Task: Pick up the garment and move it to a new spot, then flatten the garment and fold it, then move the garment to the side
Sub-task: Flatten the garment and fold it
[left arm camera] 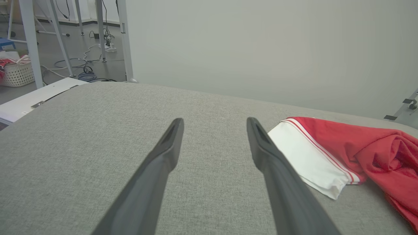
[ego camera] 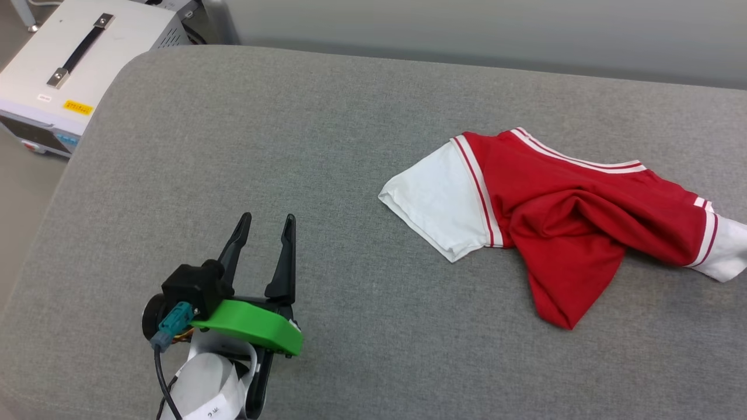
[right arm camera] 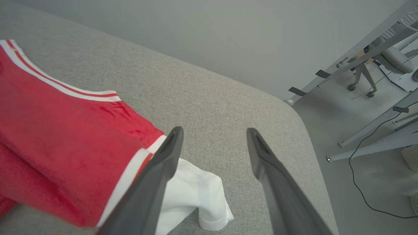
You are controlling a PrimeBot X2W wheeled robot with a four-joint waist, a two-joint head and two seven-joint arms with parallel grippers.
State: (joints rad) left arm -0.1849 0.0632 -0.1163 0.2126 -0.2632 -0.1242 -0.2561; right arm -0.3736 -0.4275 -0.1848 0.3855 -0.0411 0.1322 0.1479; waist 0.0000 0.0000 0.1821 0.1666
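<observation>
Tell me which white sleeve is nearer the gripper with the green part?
The flat sleeve at the garment's left end, toward the left gripper. The other sleeve lies crumpled at the right end.

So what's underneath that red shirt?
The red shirt lies crumpled on the grey cushioned surface, which shows all around it. Whatever else might be beneath is hidden by its bunched folds.

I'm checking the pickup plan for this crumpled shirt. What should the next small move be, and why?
Probably ease the right gripper down toward the white sleeve just beside it. The shirt lies bunched and ungripped, both sets of jaws stand open, and the left gripper is well off to the shirt's left.
</observation>
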